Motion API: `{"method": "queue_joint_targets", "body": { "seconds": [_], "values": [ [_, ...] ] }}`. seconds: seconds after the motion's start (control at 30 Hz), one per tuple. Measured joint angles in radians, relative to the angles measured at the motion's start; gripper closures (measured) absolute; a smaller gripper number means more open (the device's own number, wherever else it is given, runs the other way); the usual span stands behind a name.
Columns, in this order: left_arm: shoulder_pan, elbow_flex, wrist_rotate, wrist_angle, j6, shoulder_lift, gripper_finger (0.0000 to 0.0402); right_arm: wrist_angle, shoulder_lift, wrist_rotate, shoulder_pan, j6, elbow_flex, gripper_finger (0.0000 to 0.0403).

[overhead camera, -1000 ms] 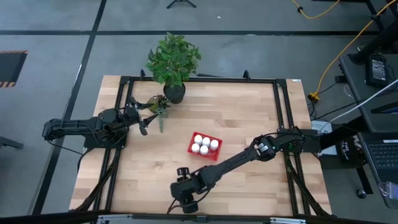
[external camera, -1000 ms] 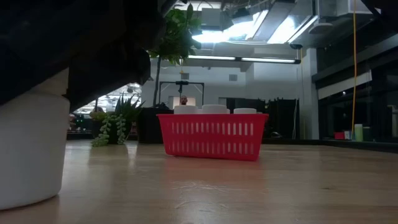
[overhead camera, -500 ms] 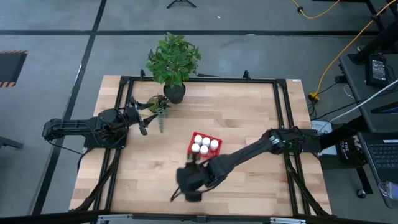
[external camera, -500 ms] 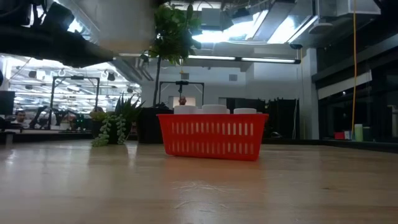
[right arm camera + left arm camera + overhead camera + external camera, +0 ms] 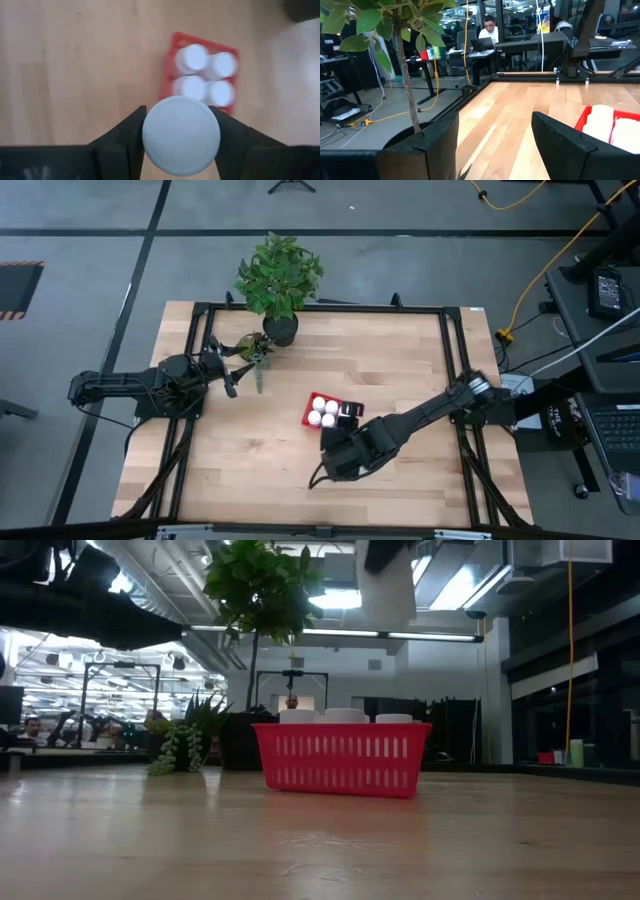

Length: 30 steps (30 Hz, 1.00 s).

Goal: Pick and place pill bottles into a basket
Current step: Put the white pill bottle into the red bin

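— Right gripper (image 5: 181, 137)?
— Clamped on one pill bottle (image 5: 181, 136), a finger (image 5: 122, 137) pressed to each side of its round white cap. Raised well clear of the table (image 5: 400, 360), just beside the near edge of the red basket (image 5: 169, 75).

— Below and ahead of those fingers?
— Five more pill bottles (image 5: 206, 76) standing upright inside the basket, packed together, caps up. In the low view, held bottle (image 5: 387, 585) hanging high over the basket (image 5: 342, 758), with the white caps (image 5: 345, 716) showing just above its rim.

— Anything crowding it?
— Nothing touching. Bare wood all round the basket. Well off to the far side, a leafy plant (image 5: 279, 275) in a black pot (image 5: 281, 330), and a small trailing green plant (image 5: 185, 735) beside it.

— Left gripper (image 5: 495, 145)?
— Well apart from the right one, parked by the black pot at the table's left. Fingers spread, nothing between them. Past those fingers: plant stem, part of the basket (image 5: 585, 117), and a person (image 5: 487, 32) seated at a desk in the room beyond.
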Motion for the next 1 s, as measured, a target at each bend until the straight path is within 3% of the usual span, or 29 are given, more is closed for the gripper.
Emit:
{"method": "queue_joint_targets", "body": {
  "seconds": [0.13,0.37,0.63,1.0],
  "values": [
    [0.0,0.0,0.0,0.0,0.0,0.0,0.0156,0.349,-0.15,-0.066,0.001,0.001,-0.314,0.0234],
    [0.0,0.0,0.0,-0.006,0.0,0.0,0.0155,0.501,-0.31,-0.084,-0.038,0.022,-0.578,0.0234],
    [0.0,0.0,0.0,-0.002,0.0,0.0,0.0157,0.741,-0.327,-0.208,-0.106,-0.051,-0.733,0.0234],
    [0.0,0.0,0.0,-0.005,0.0,0.0,0.0157,0.741,-0.327,-0.205,-0.152,-0.112,-0.76,0.0234]
  ]
}}
